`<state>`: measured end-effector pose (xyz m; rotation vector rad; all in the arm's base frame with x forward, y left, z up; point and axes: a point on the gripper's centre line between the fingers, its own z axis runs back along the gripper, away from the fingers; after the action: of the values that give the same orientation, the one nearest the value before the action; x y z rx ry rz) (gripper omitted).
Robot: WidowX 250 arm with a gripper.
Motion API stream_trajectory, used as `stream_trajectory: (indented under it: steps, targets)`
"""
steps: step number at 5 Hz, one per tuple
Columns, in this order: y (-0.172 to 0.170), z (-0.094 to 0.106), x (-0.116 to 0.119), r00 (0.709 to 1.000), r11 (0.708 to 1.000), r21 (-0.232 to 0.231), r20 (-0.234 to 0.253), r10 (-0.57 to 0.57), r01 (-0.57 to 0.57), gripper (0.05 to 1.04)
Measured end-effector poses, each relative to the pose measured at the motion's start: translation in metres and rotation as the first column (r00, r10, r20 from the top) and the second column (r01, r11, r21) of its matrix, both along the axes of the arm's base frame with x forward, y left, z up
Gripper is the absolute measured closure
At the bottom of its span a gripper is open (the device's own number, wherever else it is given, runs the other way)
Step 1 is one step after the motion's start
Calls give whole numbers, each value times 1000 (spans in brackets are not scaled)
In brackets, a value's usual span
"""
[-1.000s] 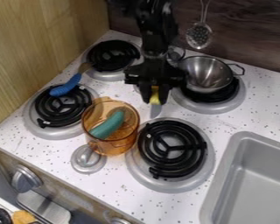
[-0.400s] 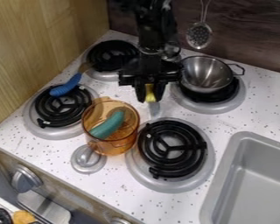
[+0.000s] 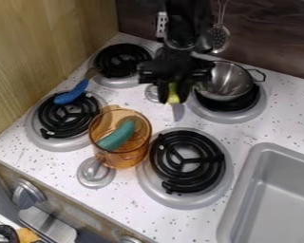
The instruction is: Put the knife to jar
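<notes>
The black gripper [image 3: 172, 97] hangs between the two back burners, shut on the yellow handle of a knife [image 3: 178, 111]. The knife's grey blade points down, above the white counter. Below and to the left of the blade stands the jar [image 3: 119, 157], a see-through orange container with an open top. Inside the jar leans a green thing [image 3: 117, 136]. The knife is outside the jar, up and to the right of its rim.
A metal bowl [image 3: 223, 81] sits on the back right burner, close beside the gripper. A blue-handled utensil [image 3: 72, 92] lies over the left burner. The front burner [image 3: 187, 161] adjoins the jar; a grey sink [image 3: 273, 190] is at right.
The gripper, with the knife in it, first shifted slightly left and then moved right, ending a little right of where it was. The jar and the green thing stayed put.
</notes>
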<state>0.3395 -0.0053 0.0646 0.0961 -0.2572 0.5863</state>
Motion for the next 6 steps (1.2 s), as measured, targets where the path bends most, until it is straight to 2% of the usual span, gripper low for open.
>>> stream_trajectory:
  steps: [1,2,4,5,6]
  targets:
    - [-9,11,1,999,1000,21,36,-15,15,747]
    - [-18,19,3,998,997,37,21,-62,61,747]
    - [-10,17,-17,997,997,37,-39,-66,67,747]
    - [13,19,-32,995,998,25,-71,-63,65,747]
    - [22,23,-46,993,997,34,-94,-67,71,747]
